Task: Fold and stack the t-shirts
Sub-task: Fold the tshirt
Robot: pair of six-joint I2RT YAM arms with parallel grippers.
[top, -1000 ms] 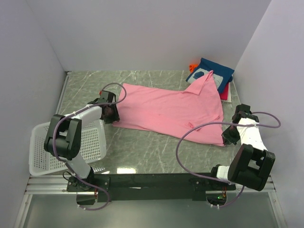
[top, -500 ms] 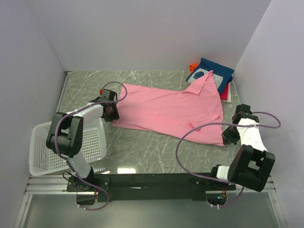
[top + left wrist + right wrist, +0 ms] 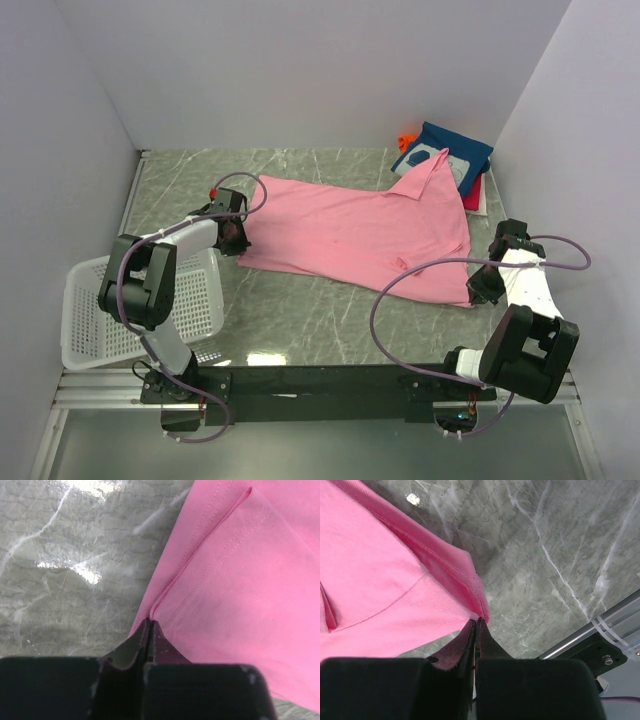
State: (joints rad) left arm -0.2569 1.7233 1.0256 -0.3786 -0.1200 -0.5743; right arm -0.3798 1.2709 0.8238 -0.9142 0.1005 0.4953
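Observation:
A pink t-shirt point(image 3: 350, 235) lies spread across the marble table. My left gripper point(image 3: 236, 238) is shut on the pink t-shirt's left edge; in the left wrist view the gripper point(image 3: 149, 622) pinches a fold of pink cloth point(image 3: 235, 580). My right gripper point(image 3: 478, 290) is shut on the shirt's near right corner; in the right wrist view the gripper point(image 3: 477, 621) clamps the hemmed corner point(image 3: 395, 580). A folded dark blue shirt point(image 3: 445, 155) lies on a red one at the back right.
A white plastic basket point(image 3: 140, 310) sits at the near left, partly over the table edge. Grey walls close in left, back and right. A small orange object point(image 3: 405, 139) lies beside the folded stack. The metal rail point(image 3: 590, 630) runs along the near edge.
The left gripper has closed on the shirt's edge. The right gripper and shirt corner have hardly moved.

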